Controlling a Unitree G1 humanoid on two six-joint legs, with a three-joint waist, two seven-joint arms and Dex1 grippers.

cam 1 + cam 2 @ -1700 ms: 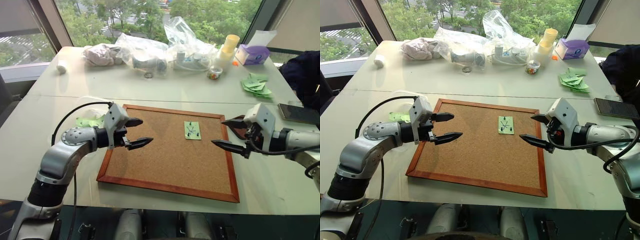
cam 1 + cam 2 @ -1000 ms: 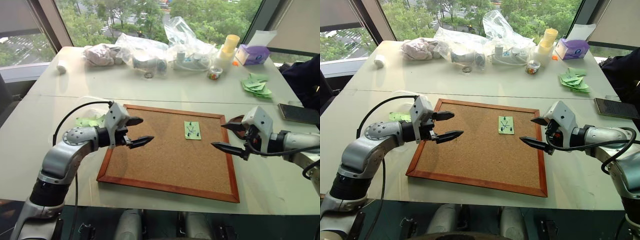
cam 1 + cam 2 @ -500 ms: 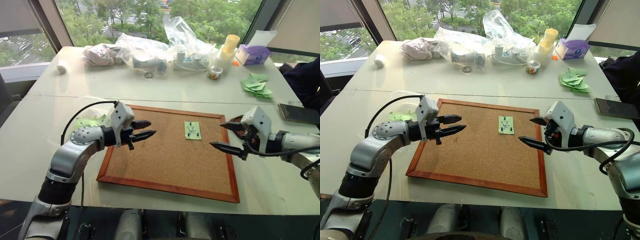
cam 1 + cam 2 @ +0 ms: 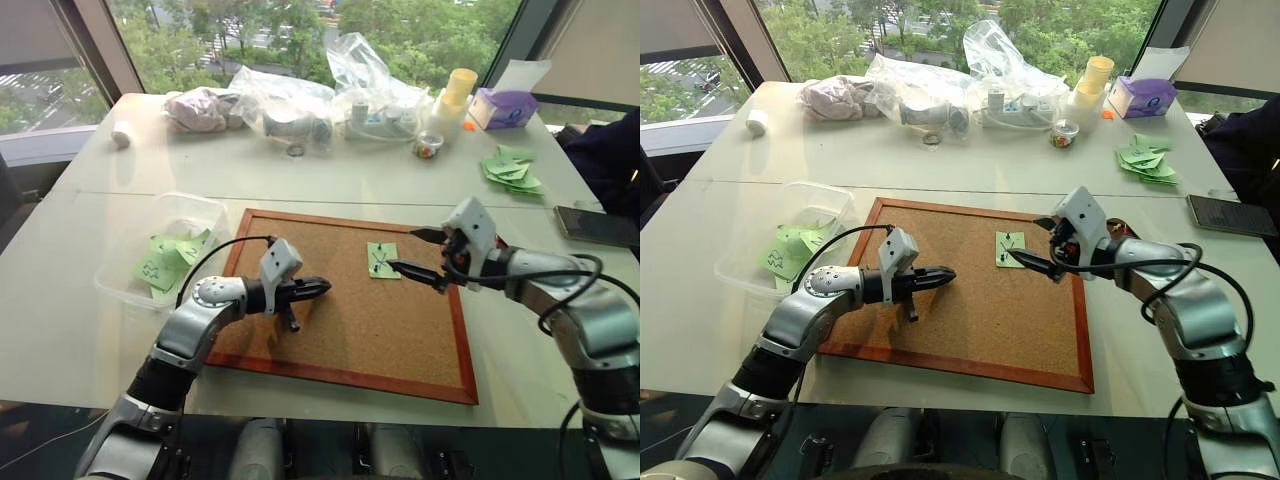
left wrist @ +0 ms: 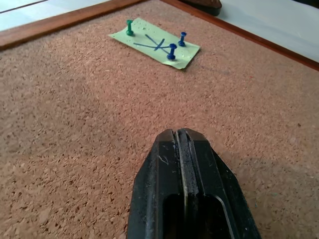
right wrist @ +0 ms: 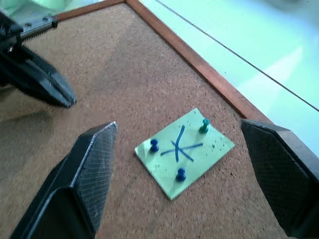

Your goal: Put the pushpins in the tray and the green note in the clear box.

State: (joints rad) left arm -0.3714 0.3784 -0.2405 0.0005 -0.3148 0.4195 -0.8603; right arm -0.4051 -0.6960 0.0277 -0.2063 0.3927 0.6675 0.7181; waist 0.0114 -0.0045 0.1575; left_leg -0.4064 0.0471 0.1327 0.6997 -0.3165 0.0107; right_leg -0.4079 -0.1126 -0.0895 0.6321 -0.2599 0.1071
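The green note lies on the cork board, held by three pushpins, two blue and one green. My right gripper is open and hovers just above the note, a finger on either side. Left of the note, my left gripper is shut and empty, low over the bare middle of the board and pointing at the note. The clear box stands off the board's left edge with green slips inside. Just past the board's right edge, a sliver of the dark tray shows.
A black phone lies at the right. A heap of green slips, a small cup of coloured pins, plastic bags, yellow cups and a purple box line the far side.
My left gripper has shut and dropped rightward onto the board's middle. My right gripper, still open, has swung in from the board's right edge to the note.
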